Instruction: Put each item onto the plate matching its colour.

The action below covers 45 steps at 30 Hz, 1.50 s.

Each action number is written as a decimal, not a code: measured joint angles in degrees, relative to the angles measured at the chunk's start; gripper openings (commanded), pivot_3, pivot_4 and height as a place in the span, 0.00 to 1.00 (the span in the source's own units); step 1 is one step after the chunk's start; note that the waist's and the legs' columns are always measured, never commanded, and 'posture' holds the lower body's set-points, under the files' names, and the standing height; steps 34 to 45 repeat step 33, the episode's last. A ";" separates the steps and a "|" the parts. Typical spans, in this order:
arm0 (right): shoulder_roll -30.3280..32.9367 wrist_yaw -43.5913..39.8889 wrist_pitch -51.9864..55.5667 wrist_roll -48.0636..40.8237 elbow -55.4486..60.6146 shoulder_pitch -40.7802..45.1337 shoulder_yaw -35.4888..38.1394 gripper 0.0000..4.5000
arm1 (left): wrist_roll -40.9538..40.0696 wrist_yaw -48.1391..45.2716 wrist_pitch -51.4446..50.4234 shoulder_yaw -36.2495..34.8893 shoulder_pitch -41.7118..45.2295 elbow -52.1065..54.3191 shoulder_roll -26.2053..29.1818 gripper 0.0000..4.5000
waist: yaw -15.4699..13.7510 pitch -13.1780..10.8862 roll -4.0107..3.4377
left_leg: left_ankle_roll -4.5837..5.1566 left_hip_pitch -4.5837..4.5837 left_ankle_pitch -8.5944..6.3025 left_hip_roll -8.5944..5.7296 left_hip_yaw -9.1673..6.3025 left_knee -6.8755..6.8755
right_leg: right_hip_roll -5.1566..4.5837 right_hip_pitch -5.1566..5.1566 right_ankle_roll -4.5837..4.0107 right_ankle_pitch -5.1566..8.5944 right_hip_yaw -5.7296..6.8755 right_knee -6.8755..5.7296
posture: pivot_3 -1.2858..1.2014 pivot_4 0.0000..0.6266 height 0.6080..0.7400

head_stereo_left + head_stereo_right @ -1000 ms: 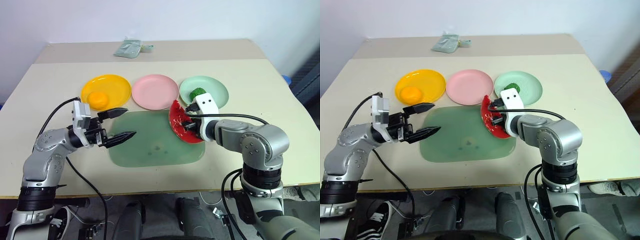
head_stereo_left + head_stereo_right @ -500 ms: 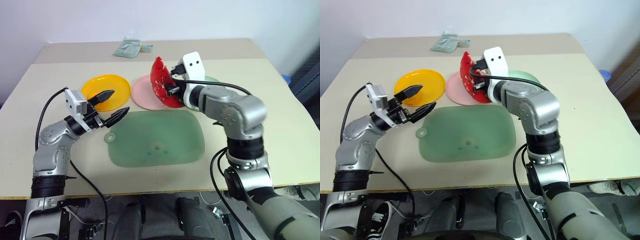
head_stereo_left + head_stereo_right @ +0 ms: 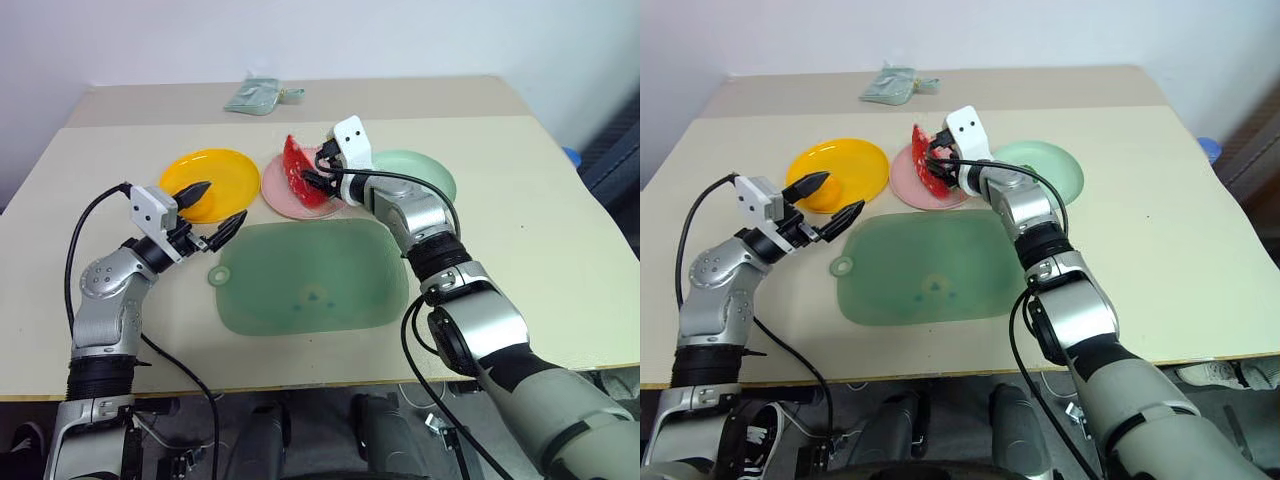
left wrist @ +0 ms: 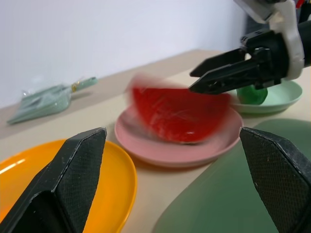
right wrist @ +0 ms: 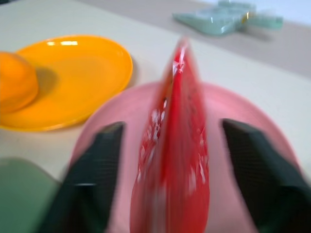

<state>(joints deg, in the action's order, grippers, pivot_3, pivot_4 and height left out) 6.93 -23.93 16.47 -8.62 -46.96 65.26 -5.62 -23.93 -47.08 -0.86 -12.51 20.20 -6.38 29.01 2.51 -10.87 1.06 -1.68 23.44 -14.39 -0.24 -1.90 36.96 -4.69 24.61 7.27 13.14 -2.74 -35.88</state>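
We see the green mat (image 3: 312, 276) spread just below both grippers. The pink plate (image 3: 275, 190) sits directly under the right gripper (image 3: 316, 172), the yellow plate (image 3: 232, 168) just beyond the left gripper (image 3: 212, 208), the mint plate (image 3: 432, 178) behind the right wrist. The red slice (image 5: 177, 160) stands on edge on the pink plate, between the right jaws, which are spread clear of it. The left jaws gape wide, empty. The orange fruit (image 5: 15, 81) lies on the yellow plate, the green lump (image 4: 252, 94) on the mint one.
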 measured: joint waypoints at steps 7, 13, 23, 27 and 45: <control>4.14 -4.96 -3.98 -8.55 14.11 -4.18 10.59 0.92 | -5.74 -4.31 -3.01 -0.72 -2.14 2.12 0.89 1.00 | 0.03 0.00 0.00 | 0.01 0.02 -0.01 0.01 -0.02 -0.07 | 0.01 -0.01 0.00 0.00 0.01 -0.01 | 0.52 0.24 1.00; 15.87 -22.40 0.51 -16.12 44.11 -27.34 7.85 0.92 | -11.62 -12.43 -6.29 -2.16 -6.17 5.72 4.66 1.00 | -0.16 -0.03 -0.04 | 0.03 0.01 -0.02 0.01 -0.01 -0.04 | 0.00 -0.05 0.00 0.01 0.01 0.11 | 0.52 0.24 1.00; 35.97 -41.40 0.07 -21.30 69.10 -57.64 9.21 0.92 | -11.60 -18.49 -7.77 0.50 -7.69 7.22 6.64 1.00 | -0.22 -0.03 -0.04 | 0.04 -0.11 -0.02 0.05 0.03 0.09 | 0.03 -0.28 -0.14 0.11 0.00 0.26 | 0.52 0.24 1.00; 35.98 -38.51 -0.58 -20.83 70.74 -59.28 10.90 0.92 | -11.30 -20.53 -8.84 3.40 -5.71 6.18 6.07 1.00 | -0.50 -0.03 -0.04 | 0.04 -0.10 -0.02 0.04 0.01 0.12 | 0.04 -0.28 0.00 0.03 0.00 0.26 | 0.52 0.24 1.00; 35.83 -33.30 -0.51 -19.66 71.55 -61.20 12.80 0.92 | -9.28 -21.49 -8.73 8.48 3.11 1.38 0.91 1.00 | -2.16 -0.02 -0.03 | 0.04 -0.04 -0.02 0.00 0.01 0.24 | 0.02 -0.39 -0.01 0.02 0.00 0.45 | 0.52 0.24 1.00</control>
